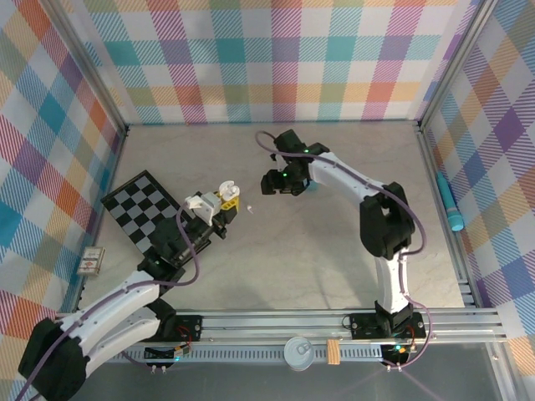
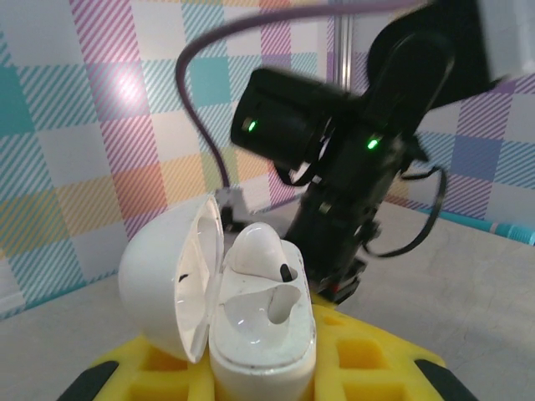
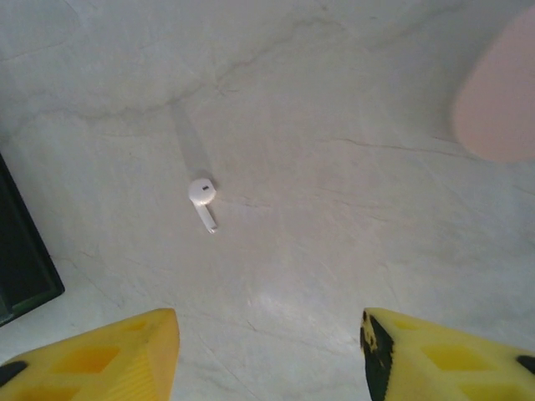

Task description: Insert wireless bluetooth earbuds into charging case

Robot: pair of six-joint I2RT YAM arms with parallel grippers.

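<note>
Left gripper [image 1: 219,207] is clamped on the white case [image 2: 263,342]. The case stands upright over its yellow fingers [image 2: 368,363], with the lid [image 2: 167,284] flipped open to one side. One white earbud [image 2: 257,249] sits in the case with its head poking up, and the hollow beside it is bare. Just past that gripper's tip, a loose earbud [image 3: 203,200] lies on the table [image 3: 351,217], between the two grippers. The right gripper [image 3: 267,334] hangs above it with its fingers spread wide and nothing between them. The bud's stem points back toward those fingers, a bit left of centre. A checkered board [image 1: 142,213] sits off to the left gripper's left.
</note>
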